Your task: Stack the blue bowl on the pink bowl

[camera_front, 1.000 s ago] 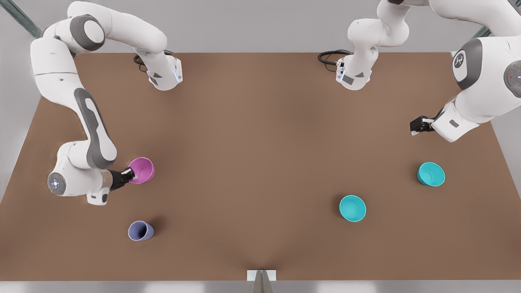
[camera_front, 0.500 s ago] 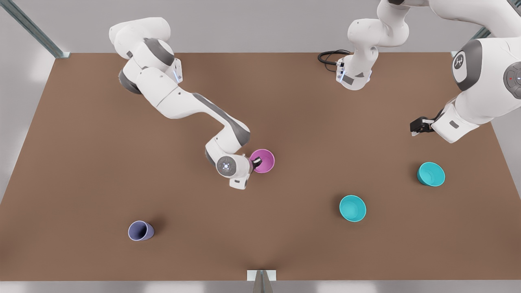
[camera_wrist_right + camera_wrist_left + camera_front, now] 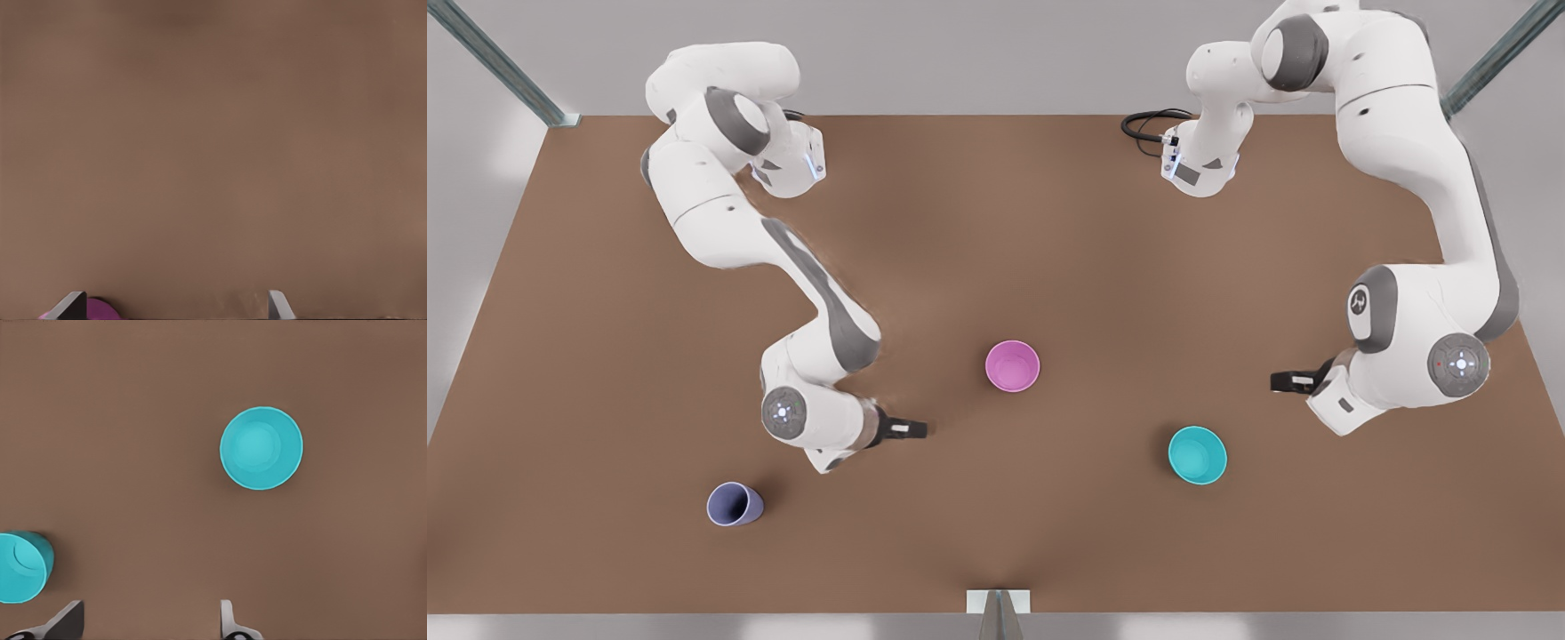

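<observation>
The pink bowl [image 3: 1012, 365] stands upright and alone near the middle of the table; its rim [image 3: 93, 311] peeks in beside one finger in the right wrist view. My right gripper [image 3: 916, 429] [image 3: 175, 307] is open and holds nothing, a short way to the front view's left of the pink bowl. The blue bowl [image 3: 1198, 454] [image 3: 260, 448] sits upright toward the front view's right. My left gripper [image 3: 1280, 382] [image 3: 147, 623] hangs open and holds nothing, to the front view's right of the blue bowl and farther back, apart from it.
A deeper-teal bowl [image 3: 20, 567] stands near my left gripper; in the front view that arm covers it. A lavender-blue cup [image 3: 734, 504] stands at the front view's front left. Black cables [image 3: 1147, 124] lie by the arm base at the back.
My right gripper carried the pink bowl to the table's middle, let go and drew back toward the front view's left. My left arm swung forward over the deeper-teal bowl.
</observation>
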Action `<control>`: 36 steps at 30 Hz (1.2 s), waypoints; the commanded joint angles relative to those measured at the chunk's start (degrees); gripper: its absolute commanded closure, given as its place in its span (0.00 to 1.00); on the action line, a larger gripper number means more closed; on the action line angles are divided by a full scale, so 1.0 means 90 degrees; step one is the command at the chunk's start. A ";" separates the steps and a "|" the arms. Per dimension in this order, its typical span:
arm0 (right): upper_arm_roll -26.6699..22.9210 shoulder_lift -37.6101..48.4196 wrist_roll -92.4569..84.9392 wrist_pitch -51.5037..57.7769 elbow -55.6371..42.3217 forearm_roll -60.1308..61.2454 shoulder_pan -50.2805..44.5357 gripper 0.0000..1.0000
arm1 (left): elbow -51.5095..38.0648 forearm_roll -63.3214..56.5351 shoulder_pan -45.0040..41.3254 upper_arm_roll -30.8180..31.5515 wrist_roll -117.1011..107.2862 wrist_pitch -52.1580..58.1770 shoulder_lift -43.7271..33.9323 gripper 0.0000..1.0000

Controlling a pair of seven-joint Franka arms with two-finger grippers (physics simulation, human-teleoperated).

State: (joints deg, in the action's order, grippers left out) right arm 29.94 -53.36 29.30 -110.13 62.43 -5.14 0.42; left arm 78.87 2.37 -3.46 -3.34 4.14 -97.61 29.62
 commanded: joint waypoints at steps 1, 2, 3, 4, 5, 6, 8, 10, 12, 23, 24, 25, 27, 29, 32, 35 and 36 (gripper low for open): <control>-0.0036 0.0099 -0.1613 0.2715 -0.0091 -0.0589 0.0617 0.00 | -0.0072 0.0323 0.0003 0.0029 0.0428 -0.1605 0.0400 0.00; -0.0007 0.0420 -0.2199 0.3017 -0.0237 -0.1244 0.0920 0.00 | -0.0052 0.0420 0.0013 0.0029 0.0439 -0.1839 0.0566 0.00; -0.0046 0.0772 -0.2863 0.3379 -0.0287 -0.1684 0.1086 0.00 | -0.0043 0.0810 0.0013 0.0029 0.0439 -0.1996 0.0800 0.00; -0.0017 0.1241 -0.3664 0.3496 -0.0345 -0.1841 0.1467 0.00 | -0.0043 0.1104 0.0003 0.0029 0.0439 -0.2133 0.1044 0.00; -0.0036 0.1758 -0.4026 0.3711 -0.0345 -0.1890 0.1652 0.00 | -0.0043 0.1114 0.0013 0.0048 0.0448 -0.2396 0.1220 0.00; 0.0003 0.1964 -0.4046 0.3897 -0.0345 -0.1890 0.1682 0.00 | -0.0033 0.1124 0.0013 0.0058 0.0439 -0.2718 0.1386 0.00; -0.0211 0.3009 -0.4046 0.4707 -0.0336 -0.1451 0.1546 0.00 | 0.0113 0.1182 0.0091 0.0195 0.0439 -0.3011 0.1601 0.00; -0.2438 0.3965 -0.3997 0.4786 0.0249 0.0101 0.0295 0.00 | 0.0260 0.1270 0.0091 0.0234 0.0439 -0.3266 0.1738 0.00; -0.2468 0.4162 -0.4066 0.4249 0.0729 0.0073 0.0305 0.00 | 0.0387 0.1280 0.0091 0.0234 0.0439 -0.3275 0.1767 0.00; -0.2448 0.4093 -0.4144 0.4327 0.0592 -0.0200 0.0383 0.00 | 0.0485 0.1856 0.0091 0.0244 0.0331 -0.3295 0.1982 0.00; -0.2448 0.4093 -0.4154 0.4327 0.0602 -0.0220 0.0373 0.00 | 0.0475 0.1856 0.0091 0.0244 0.0331 -0.3334 0.2011 0.02; -0.2438 0.4093 -0.4154 0.4336 0.0621 -0.0239 0.0364 0.00 | 0.0485 0.1856 0.0091 0.0244 0.0331 -0.3334 0.2021 0.15; -0.2429 0.4093 -0.4154 0.4356 0.0622 -0.0239 0.0364 0.00 | 0.0475 0.1866 0.0091 0.0273 0.0322 -0.3334 0.2031 0.25; -0.2429 0.4093 -0.4154 0.4356 0.0622 -0.0239 0.0364 0.00 | 0.0475 0.1866 0.0091 0.0283 0.0243 -0.3285 0.2012 0.53; -0.2429 0.4083 -0.4310 0.4356 0.0622 -0.0288 0.0364 0.00 | 0.0475 0.1866 0.0091 0.0283 0.0087 -0.3236 0.1972 0.74; -0.2429 0.4074 -0.4320 0.4356 0.0622 -0.0288 0.0364 0.00 | 0.0465 0.1856 0.0091 0.0322 0.0097 -0.3266 0.1982 0.78; -0.2429 0.4064 -0.4320 0.4346 0.0631 -0.0288 0.0364 0.00 | 0.0465 0.1856 0.0101 0.0332 0.0077 -0.3266 0.1992 0.79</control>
State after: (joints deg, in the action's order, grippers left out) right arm 8.08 -16.85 -2.88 -71.10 68.11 -7.66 3.69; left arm 83.12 18.88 -2.59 -0.42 6.16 -126.94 47.51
